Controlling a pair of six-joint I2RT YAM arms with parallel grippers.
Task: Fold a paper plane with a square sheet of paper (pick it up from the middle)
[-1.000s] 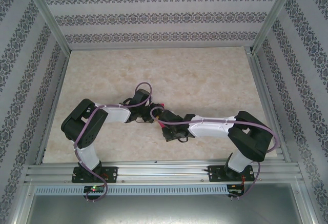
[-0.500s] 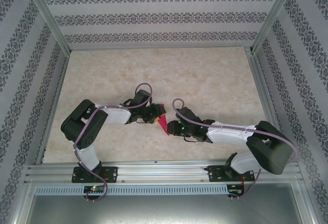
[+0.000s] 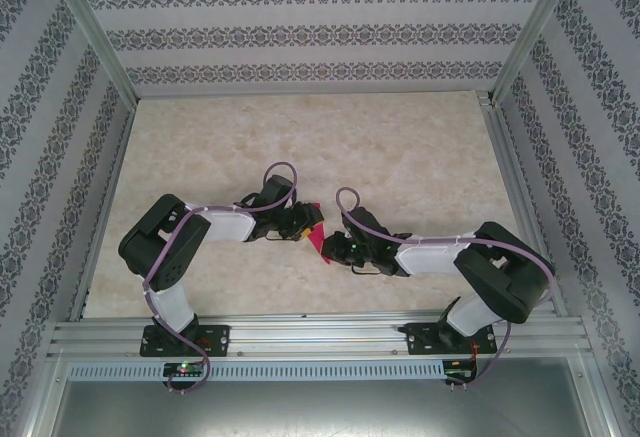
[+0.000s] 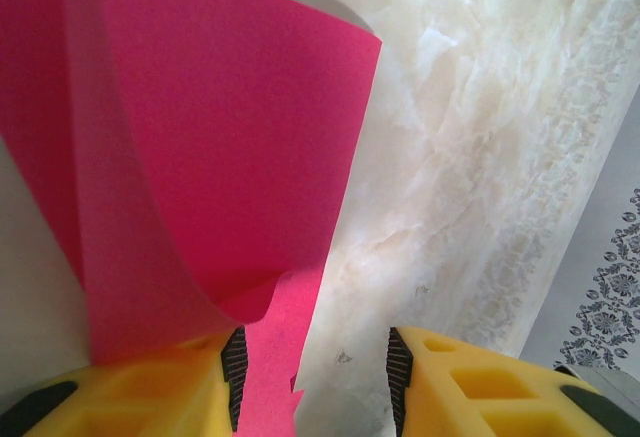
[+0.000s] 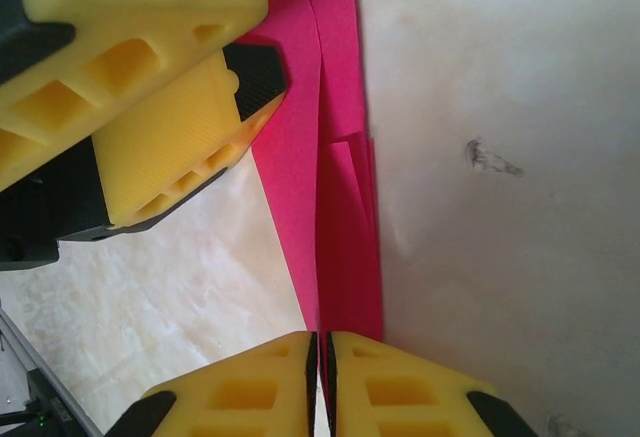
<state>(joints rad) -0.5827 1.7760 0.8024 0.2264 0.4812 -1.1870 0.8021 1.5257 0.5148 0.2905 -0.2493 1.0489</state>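
Found one magenta-pink sheet of paper [image 3: 318, 241], partly folded and creased, near the middle of the marble-patterned table [image 3: 400, 147], between the two grippers. Logged right gripper [image 5: 320, 343] clenched on one edge of the folded layers, yellow fingers pressed flat together. Logged left gripper [image 4: 312, 362] with jaws apart, paper curling over and touching one finger [image 4: 150, 392], not pinched.

I'm working a lab test cell: aluminium framing [image 3: 300, 329] and patterned wall panels [image 3: 300, 37] enclose the marble-look tabletop [image 3: 400, 147] beneath my left gripper [image 3: 306, 225].
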